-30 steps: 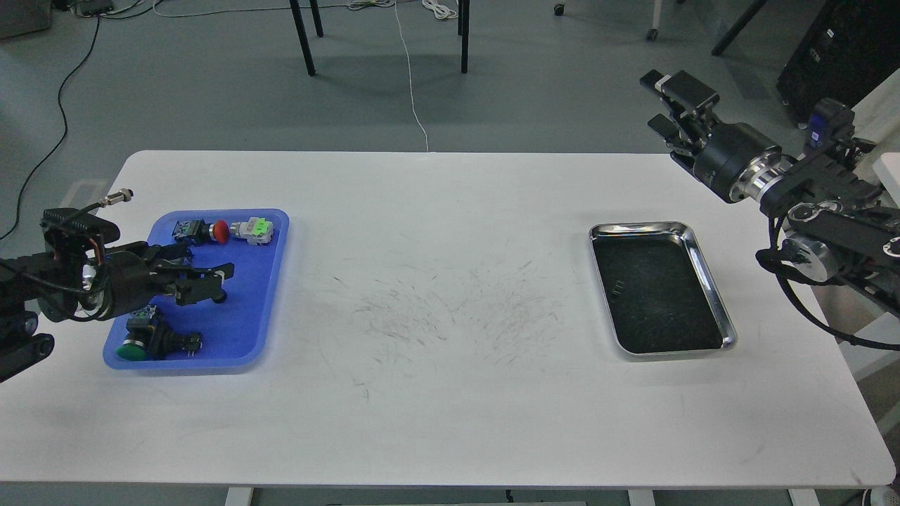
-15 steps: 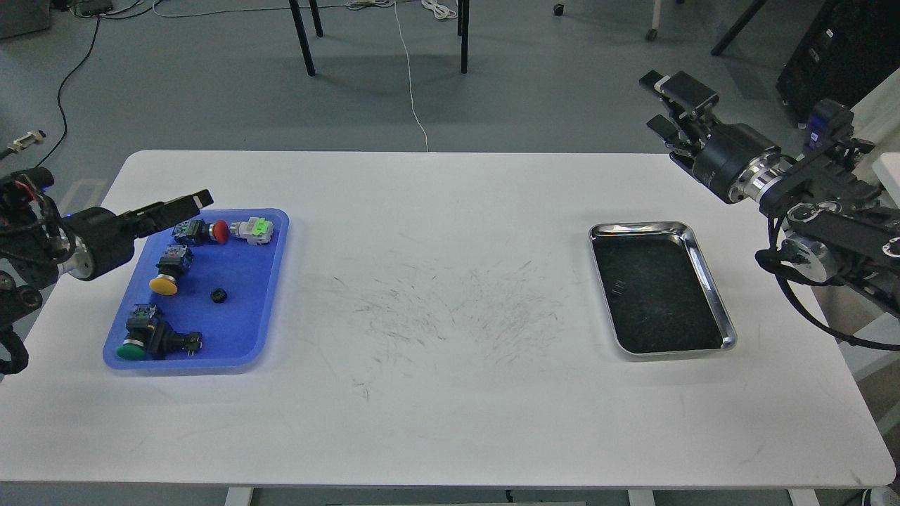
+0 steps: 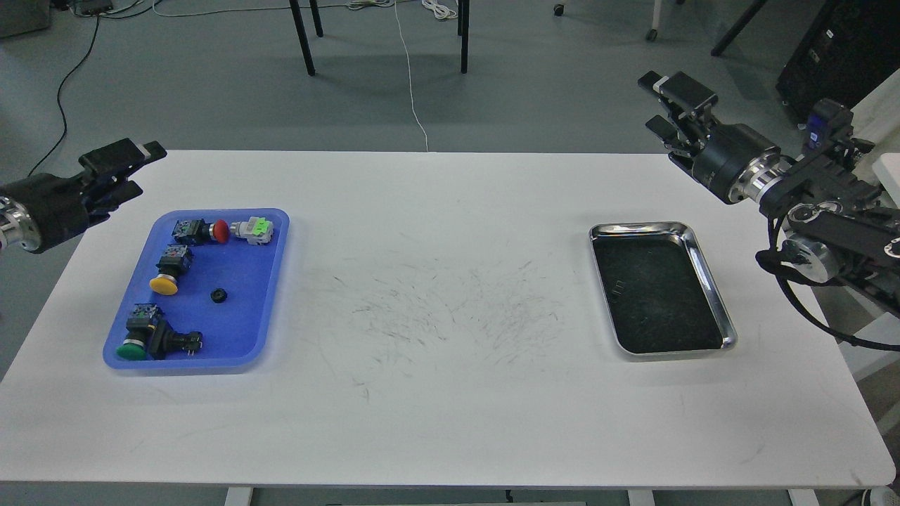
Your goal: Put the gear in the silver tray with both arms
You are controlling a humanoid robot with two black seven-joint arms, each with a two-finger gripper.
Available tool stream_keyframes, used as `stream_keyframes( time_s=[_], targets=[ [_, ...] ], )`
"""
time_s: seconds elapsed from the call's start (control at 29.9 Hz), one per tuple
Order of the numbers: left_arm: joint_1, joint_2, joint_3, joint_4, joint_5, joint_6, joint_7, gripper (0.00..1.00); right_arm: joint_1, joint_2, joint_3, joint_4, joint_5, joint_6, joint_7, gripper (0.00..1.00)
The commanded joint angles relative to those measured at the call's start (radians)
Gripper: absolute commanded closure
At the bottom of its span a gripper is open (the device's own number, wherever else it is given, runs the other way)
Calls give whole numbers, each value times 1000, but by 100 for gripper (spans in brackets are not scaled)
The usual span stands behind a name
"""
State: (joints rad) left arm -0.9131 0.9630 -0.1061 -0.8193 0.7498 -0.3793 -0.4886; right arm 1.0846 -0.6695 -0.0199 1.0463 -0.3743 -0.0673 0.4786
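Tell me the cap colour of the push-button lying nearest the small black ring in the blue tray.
Yellow: the round-capped plastic push-button, clearest in the head view.

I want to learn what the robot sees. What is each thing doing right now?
Silver tray: empty.
Blue tray: holds buttons and a small black gear.
Left end effector: open, empty, beyond the table's left edge.
Right end effector: open, empty, raised behind the silver tray.

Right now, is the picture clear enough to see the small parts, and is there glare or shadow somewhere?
Head view: sharp and evenly lit, no motion blur; the silver tray shows bright glare along its rim while its floor stays dark; the blue tray casts only a soft, faint shadow on the table; the small black part in it is too tiny to identify.
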Motion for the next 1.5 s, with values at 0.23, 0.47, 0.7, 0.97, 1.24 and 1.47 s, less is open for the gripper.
stream_keyframes(
  time_s=[0.23,0.47,0.7,0.97,1.24,1.47],
  targets=[
    [-32,48,-3,-78,40,-63,0,2,0,4,0,8,0,-9,0,16],
    [-23,57,-1,-158,322,178,0,10,1,2,0,8,-3,-9,-2,16],
    [32,-4,20,-182,643,373,0,13,1,4,0,8,-5,-9,-2,16],
    [85,-26,25,-172,868,428,0,13,1,-2,0,9,-5,-11,-2,16],
    [144,-75,28,-144,870,441,0,16,1,5,-2,9,-5,-11,-2,16],
    [177,-115,28,-89,864,474,0,23,1,-1,-2,9,-6,-11,-2,16]
  ],
)
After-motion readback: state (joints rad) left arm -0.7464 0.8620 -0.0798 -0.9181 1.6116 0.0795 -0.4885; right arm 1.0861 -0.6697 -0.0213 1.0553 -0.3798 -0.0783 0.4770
